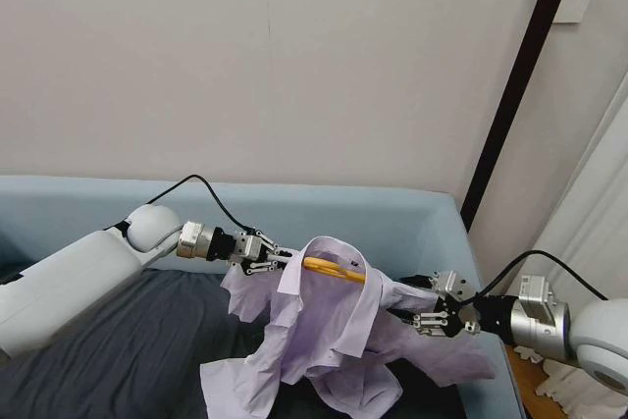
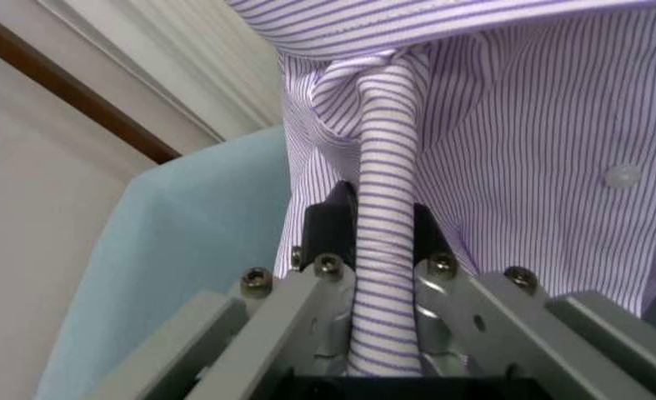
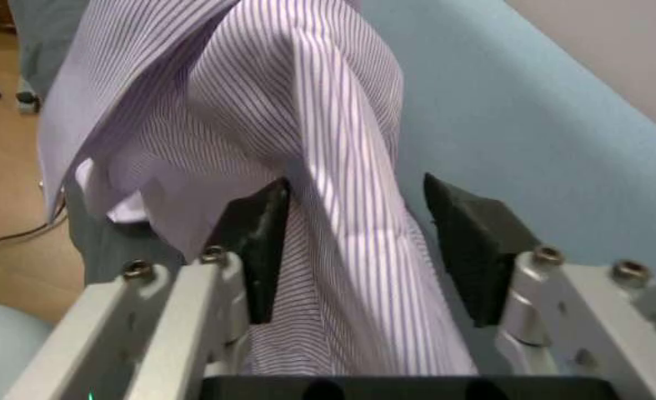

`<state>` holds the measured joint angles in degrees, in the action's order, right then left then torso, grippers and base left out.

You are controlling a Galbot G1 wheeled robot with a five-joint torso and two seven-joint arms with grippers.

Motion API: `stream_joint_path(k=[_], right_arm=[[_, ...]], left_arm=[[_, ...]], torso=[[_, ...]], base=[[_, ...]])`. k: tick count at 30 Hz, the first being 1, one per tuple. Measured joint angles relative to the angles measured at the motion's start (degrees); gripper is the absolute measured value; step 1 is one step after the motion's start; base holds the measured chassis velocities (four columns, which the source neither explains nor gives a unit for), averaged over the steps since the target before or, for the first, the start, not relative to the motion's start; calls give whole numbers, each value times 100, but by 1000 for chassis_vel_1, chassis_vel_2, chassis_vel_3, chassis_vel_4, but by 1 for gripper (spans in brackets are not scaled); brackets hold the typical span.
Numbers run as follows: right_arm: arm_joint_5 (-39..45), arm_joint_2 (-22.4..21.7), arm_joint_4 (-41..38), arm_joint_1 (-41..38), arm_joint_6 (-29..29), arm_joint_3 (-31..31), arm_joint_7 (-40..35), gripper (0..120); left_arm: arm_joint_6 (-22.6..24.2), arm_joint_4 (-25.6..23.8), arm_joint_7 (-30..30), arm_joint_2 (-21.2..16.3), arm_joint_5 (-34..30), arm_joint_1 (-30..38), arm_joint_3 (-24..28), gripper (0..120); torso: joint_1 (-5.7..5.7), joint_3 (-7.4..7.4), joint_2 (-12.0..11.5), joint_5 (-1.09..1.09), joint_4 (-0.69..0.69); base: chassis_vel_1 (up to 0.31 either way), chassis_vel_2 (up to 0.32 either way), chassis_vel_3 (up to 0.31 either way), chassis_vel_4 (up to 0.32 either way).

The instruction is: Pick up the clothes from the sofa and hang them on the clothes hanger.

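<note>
A purple striped shirt (image 1: 334, 340) hangs lifted over the sofa seat, with a yellow hanger (image 1: 334, 270) sitting inside its collar. My left gripper (image 1: 278, 260) holds the shirt at the shoulder beside the collar. In the left wrist view it (image 2: 374, 221) is shut on a rolled fold of the shirt (image 2: 528, 125). My right gripper (image 1: 422, 303) is at the shirt's other side, low and to the right. In the right wrist view it (image 3: 356, 217) stands open, and the striped fabric (image 3: 194, 100) runs between its black pads (image 3: 263, 233) without being pinched.
The light blue sofa (image 1: 412, 223) has a dark grey seat cover (image 1: 128, 350) under the shirt. A black rack pole (image 1: 510, 95) rises at the right by a white curtain (image 1: 589, 193). Wooden floor (image 3: 5, 250) lies beyond the sofa's end.
</note>
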<state>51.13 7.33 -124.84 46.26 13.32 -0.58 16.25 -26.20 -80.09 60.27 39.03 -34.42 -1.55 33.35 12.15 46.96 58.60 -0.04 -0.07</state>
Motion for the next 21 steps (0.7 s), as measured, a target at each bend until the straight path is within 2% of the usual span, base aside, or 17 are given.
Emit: stream_joint_path(k=[1,4,6,11,21], right_arm=[[0,0,0,0,0,0,0,47],[-26,0,1,11,-22,-2,2,32],[-33,-1,-2,17,-29,-2,2,29],[-93,-1,4,44,-117,-7,61,6],[58,36,34,58,-195,-15,61,4]], left_arm=[[0,0,0,0,0,0,0,2],[39,15,48,16,-56,5,23,2],[53,11,61,9,-82,3,25,2],[176,2,219,-42,-271,-19,32,2],[283,-41,215,-88,-360,-48,-9,4]], torso=[[0,0,0,0,0],[0,0,0,0,-1],[1,0,0,0,-1],[0,0,0,0,0],[0,0,0,-1,0]], base=[[0,0,0,0],[0,0,0,0],[0,0,0,0],[0,0,0,0],[0,0,0,0]])
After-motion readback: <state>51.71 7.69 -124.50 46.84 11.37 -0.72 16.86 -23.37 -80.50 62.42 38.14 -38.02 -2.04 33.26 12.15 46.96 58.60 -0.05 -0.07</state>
